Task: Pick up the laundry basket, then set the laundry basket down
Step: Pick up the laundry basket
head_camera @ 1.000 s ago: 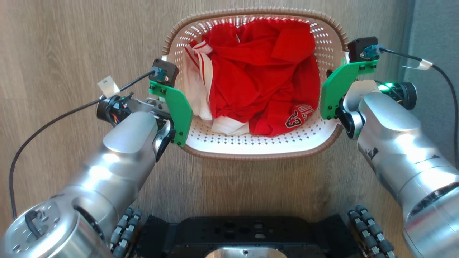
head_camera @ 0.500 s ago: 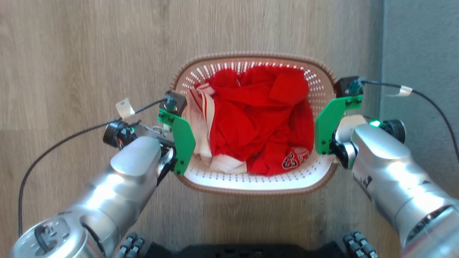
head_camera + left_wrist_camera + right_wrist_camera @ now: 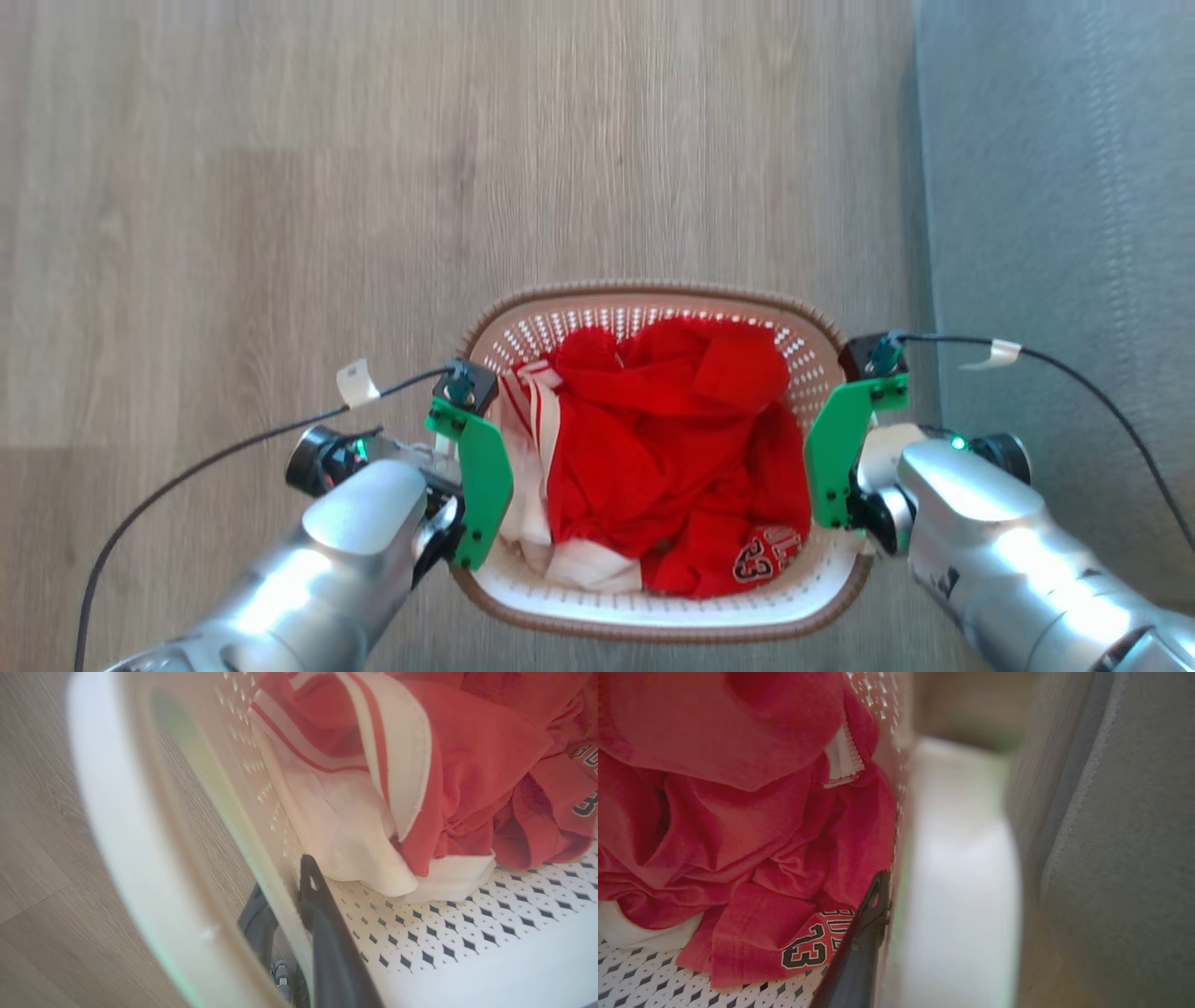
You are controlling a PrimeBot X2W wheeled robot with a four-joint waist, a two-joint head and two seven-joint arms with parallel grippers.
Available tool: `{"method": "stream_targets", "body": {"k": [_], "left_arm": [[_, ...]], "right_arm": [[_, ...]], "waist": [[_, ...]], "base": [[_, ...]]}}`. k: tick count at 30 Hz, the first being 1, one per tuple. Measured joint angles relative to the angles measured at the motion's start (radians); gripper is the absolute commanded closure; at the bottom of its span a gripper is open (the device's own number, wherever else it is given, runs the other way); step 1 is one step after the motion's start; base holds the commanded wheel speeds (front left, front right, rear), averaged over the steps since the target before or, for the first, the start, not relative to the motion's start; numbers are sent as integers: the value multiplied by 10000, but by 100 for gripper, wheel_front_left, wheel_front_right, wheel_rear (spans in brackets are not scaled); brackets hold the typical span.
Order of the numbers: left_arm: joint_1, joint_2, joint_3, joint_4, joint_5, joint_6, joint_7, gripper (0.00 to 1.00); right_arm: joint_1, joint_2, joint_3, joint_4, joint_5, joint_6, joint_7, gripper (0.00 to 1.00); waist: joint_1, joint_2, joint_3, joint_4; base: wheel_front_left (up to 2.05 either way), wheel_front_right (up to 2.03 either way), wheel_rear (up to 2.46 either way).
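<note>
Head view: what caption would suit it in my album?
From above, left tool and right tool clamp opposite sides of the laundry basket of red and white clothing, wooden floor beneath.

Cream perforated laundry basket [image 3: 653,607], brown braided rim, upright, heaped red-white clothing [image 3: 653,448], over wood floor [image 3: 280,187].

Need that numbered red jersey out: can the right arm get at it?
Probably not: the right gripper has its jaws clamped on the wall of the laundry basket, though the jersey lies beside them.
</note>
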Motion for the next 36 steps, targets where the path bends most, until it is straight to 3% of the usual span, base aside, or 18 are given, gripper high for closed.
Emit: {"method": "stream_targets", "body": {"k": [12, 24, 36], "left_arm": [[1047, 176, -19, -378, 109, -65, 261, 100], [1851, 1269, -21, -2311, 384, -54, 972, 100], [2793, 1795, -21, -3471, 460, 161, 1567, 100]], "right_arm": [[850, -75, 654, -372, 326, -2, 297, 100], [1491, -100, 780, -706, 617, -2, 263, 100], [2226, -54, 809, -700, 617, -2, 299, 100]], "waist": [[0, 0, -1830, 66], [0, 0, -3075, 172], [0, -1, -3712, 168]], "base": [[0, 0, 0], [0, 0, 0], [0, 0, 0]]}}
